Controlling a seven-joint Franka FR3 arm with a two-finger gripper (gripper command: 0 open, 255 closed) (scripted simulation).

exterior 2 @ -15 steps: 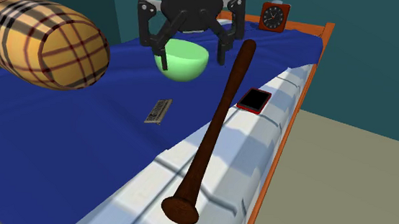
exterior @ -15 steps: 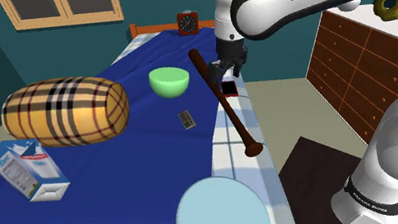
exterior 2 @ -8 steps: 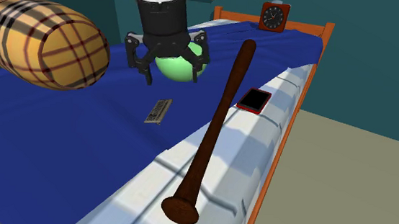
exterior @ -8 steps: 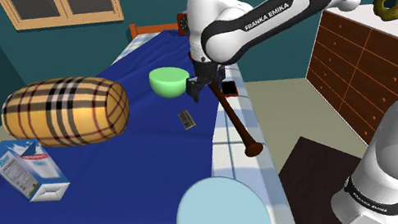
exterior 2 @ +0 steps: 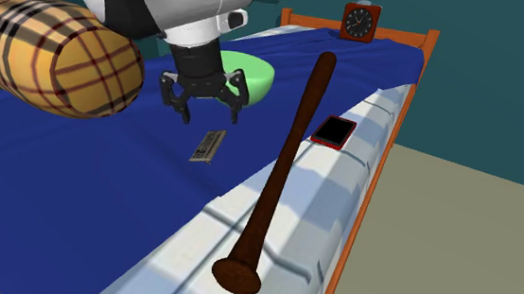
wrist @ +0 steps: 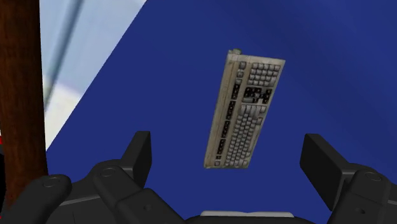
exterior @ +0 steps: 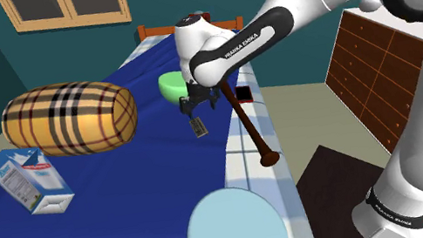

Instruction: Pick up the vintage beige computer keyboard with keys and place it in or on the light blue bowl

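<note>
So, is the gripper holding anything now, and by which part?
Nothing is held. The gripper hangs open over the keyboard, which lies on the blue cover; its fingers touch nothing.

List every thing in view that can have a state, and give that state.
pincer, open, empty, above the keyboard
keyboard, flat on the blanket, keys up, not held
blue bowl, no keyboard in it
green bowl, upright
bat, lying flat
clock, upright
</note>
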